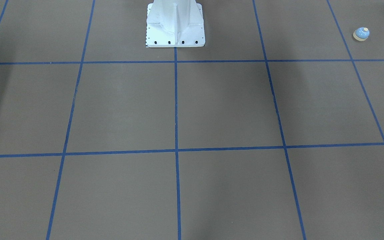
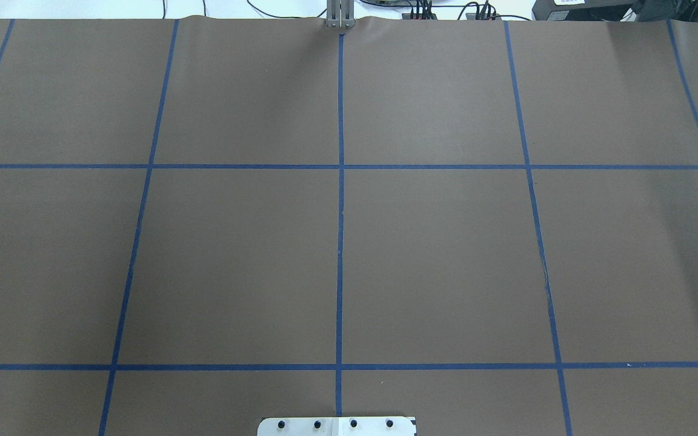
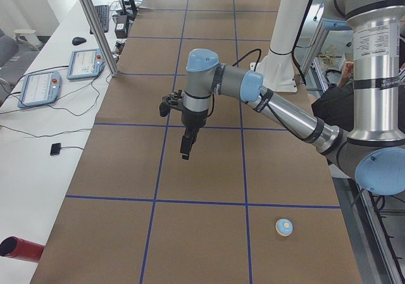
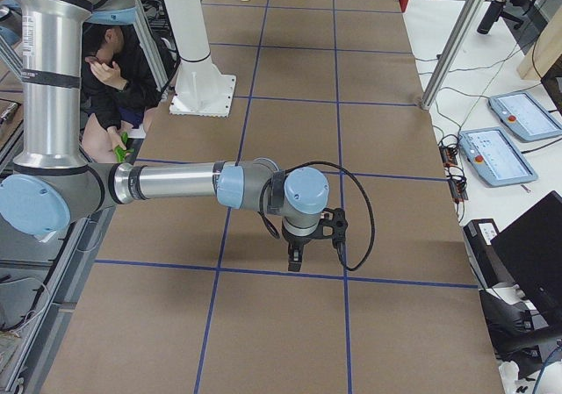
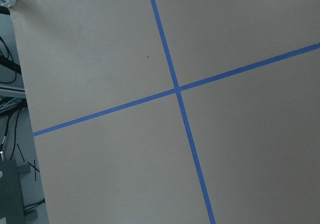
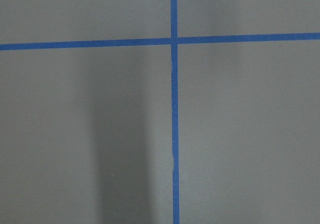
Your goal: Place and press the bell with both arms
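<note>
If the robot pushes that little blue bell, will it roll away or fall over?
It probably won't roll, because the bell sits flat on its wide cream rim. It looks low and domed, so a push would likely slide it rather than tip it. Its smooth, rounded top might slip out of a pinch, so gripping low near the rim seems safer.

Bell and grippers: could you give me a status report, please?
Left gripper and right gripper aloft, open or shut unclear. Bell upright on table, untouched. Nothing seen in the way.

Left arm (image 3: 291, 114) and right arm (image 4: 171, 183): silver tubes, grey joint housings, light-blue caps (image 3: 202, 59), black cable (image 4: 368, 211) looped at the wrist, printed label (image 3: 370, 43) on upper tube; white pedestal (image 1: 175, 26), black bolts (image 1: 169, 42) along base plate.
</note>
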`<state>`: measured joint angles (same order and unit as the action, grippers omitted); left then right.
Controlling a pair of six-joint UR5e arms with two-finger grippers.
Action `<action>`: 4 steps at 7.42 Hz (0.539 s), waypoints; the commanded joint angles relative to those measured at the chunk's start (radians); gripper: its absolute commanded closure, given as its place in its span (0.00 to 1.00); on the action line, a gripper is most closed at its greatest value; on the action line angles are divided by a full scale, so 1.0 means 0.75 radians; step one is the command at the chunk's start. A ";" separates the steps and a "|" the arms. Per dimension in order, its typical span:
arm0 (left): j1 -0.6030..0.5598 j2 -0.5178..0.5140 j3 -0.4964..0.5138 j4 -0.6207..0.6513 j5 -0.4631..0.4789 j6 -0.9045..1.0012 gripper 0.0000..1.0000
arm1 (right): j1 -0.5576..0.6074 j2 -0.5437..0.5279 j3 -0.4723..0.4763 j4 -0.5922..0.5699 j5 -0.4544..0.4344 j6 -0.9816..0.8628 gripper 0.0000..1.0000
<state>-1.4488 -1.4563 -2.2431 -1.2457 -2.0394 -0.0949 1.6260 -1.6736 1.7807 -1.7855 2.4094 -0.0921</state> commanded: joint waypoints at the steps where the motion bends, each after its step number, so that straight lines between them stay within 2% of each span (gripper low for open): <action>1: 0.208 -0.001 -0.162 0.114 0.048 -0.438 0.00 | 0.000 -0.002 0.002 0.000 -0.001 0.000 0.00; 2: 0.307 0.005 -0.212 0.147 0.117 -0.661 0.00 | 0.000 -0.002 0.002 0.000 0.003 0.000 0.00; 4: 0.444 0.035 -0.273 0.166 0.150 -1.019 0.00 | 0.000 -0.006 0.004 0.000 0.003 0.000 0.00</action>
<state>-1.1827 -1.4458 -2.4146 -1.1329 -1.9455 -0.6860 1.6260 -1.6765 1.7834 -1.7856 2.4110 -0.0920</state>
